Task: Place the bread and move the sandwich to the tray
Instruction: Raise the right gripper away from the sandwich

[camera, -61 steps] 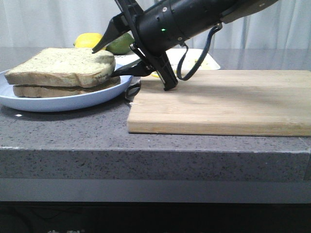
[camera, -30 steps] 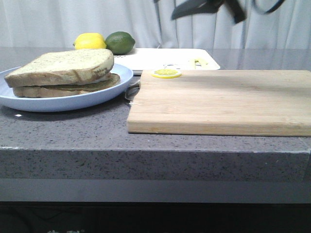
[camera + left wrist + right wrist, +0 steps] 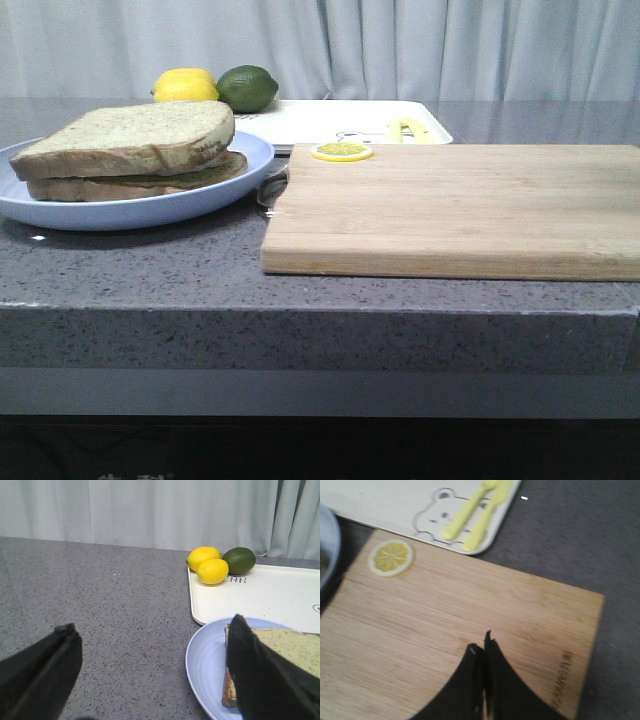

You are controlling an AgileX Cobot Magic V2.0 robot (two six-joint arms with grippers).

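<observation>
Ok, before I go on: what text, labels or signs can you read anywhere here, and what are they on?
"CAR" or "...CAR": grey letters on the white tray, beside the lemons; the start is hidden, so it may be part of a longer word.
Burned mark near the edge of the wooden cutting board: too blurred to read.
Bear outline on the tray, by the yellow cutlery: a picture, no words.

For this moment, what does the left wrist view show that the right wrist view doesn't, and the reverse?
Only the left wrist view shows the lemons, the lime, the bread topping the sandwich, and the open left gripper.

Only the right wrist view shows the cutting board, the lemon slice on it, yellow utensils on the tray, and the shut right gripper.

Both show the white tray, an edge of the blue plate, and the grey countertop.
</observation>
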